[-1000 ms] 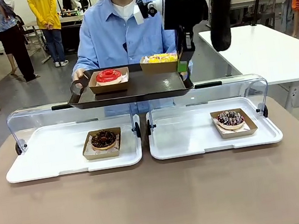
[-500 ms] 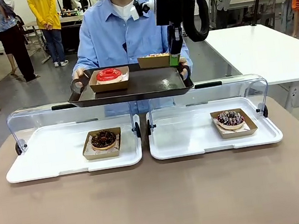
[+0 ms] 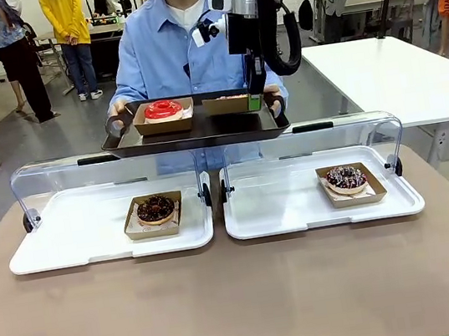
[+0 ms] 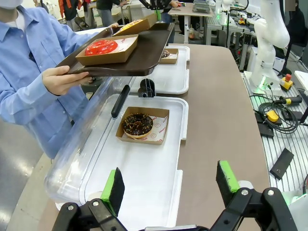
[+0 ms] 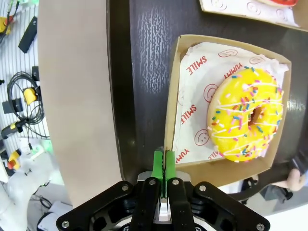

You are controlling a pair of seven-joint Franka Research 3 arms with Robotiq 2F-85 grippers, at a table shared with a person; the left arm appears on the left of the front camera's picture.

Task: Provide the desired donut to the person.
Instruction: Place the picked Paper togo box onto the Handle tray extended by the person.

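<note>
Yellow-glazed donut (image 5: 245, 113) with coloured sprinkles, ring-shaped, is seated on printed paper in a brown cardboard box (image 5: 179, 103). The box is carried on a dark, grainy tray (image 3: 193, 130) held up by the person (image 3: 177, 48) above the surface (image 3: 244, 300). The right end effector (image 5: 164, 166) is clamped on the box's rim, green pads together. The left end effector (image 4: 171, 185) is held apart over a glossy white plastic tray (image 4: 144, 168).

The right arm (image 3: 256, 11) has lowered the yellow donut's box (image 3: 226, 104) onto the tray (image 3: 193, 130).
</note>
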